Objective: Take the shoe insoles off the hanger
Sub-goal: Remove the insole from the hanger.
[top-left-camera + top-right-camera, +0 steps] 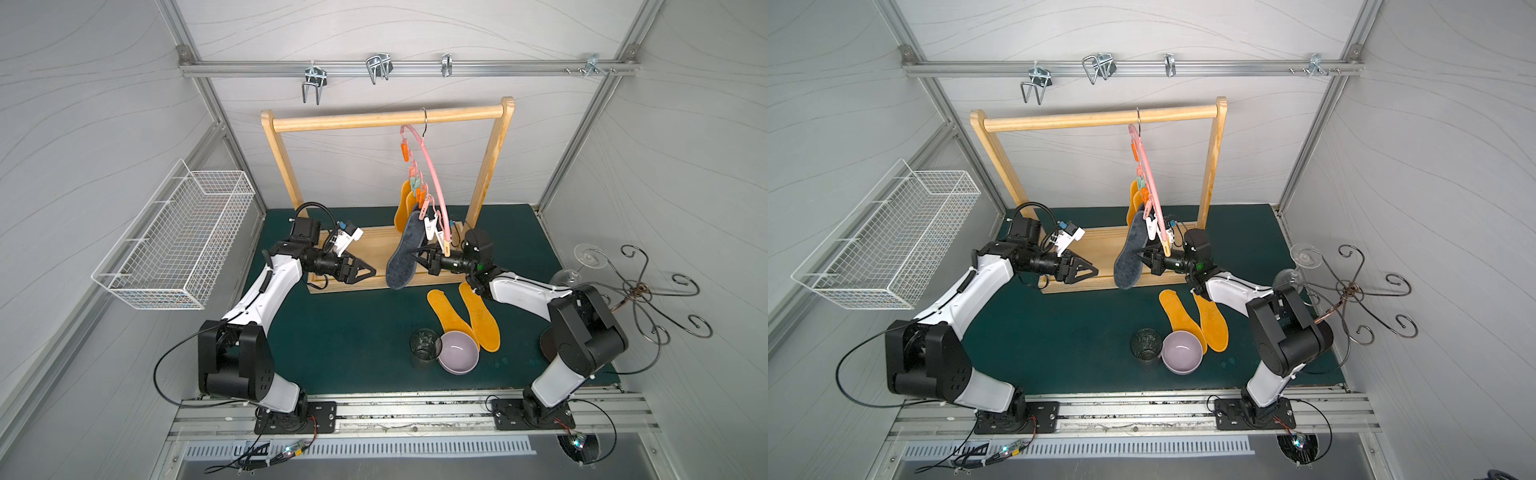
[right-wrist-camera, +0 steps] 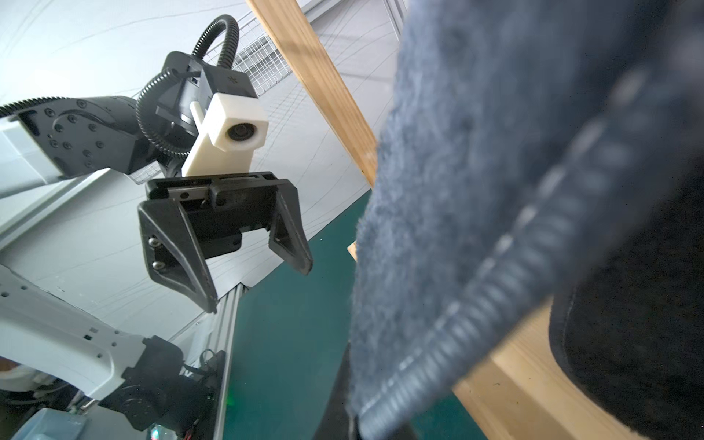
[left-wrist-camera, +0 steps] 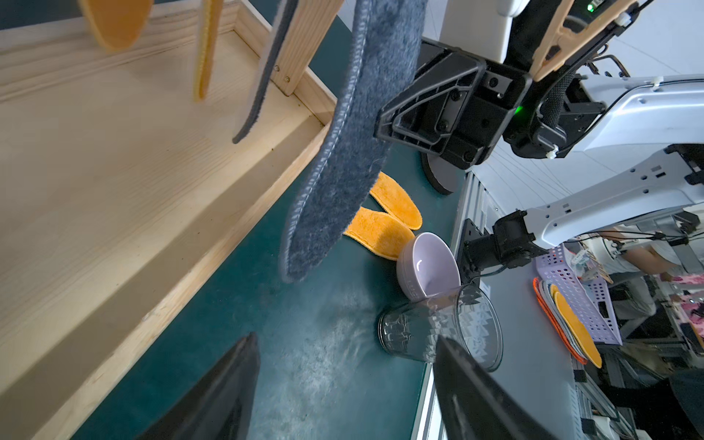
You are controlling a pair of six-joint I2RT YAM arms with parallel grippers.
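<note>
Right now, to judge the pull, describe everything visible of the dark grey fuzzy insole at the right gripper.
The dark grey fuzzy foot-shaped insole has a stitched rim and looks like soft fabric. It hangs slanted from the thin pink arched hanger, its rounded lower end hanging clear of the green mat. The right gripper is shut on its edge.

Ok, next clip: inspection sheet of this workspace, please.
Surface: green mat, dusty streaks near the glass tumbler.
Job's things: pink hanger on wooden rack; two hanging orange insoles, front grey insole and rear grey insole at it; two loose orange insoles on the mat.
Clutter: lilac bowl, glass tumbler, wine glass, wire stand.
Grippers: left claw open, empty; right claw shut on the front grey insole.
Cables: black loop by the left arm's base.
Surroundings: wall basket, metal hooks, grey panels.
</note>
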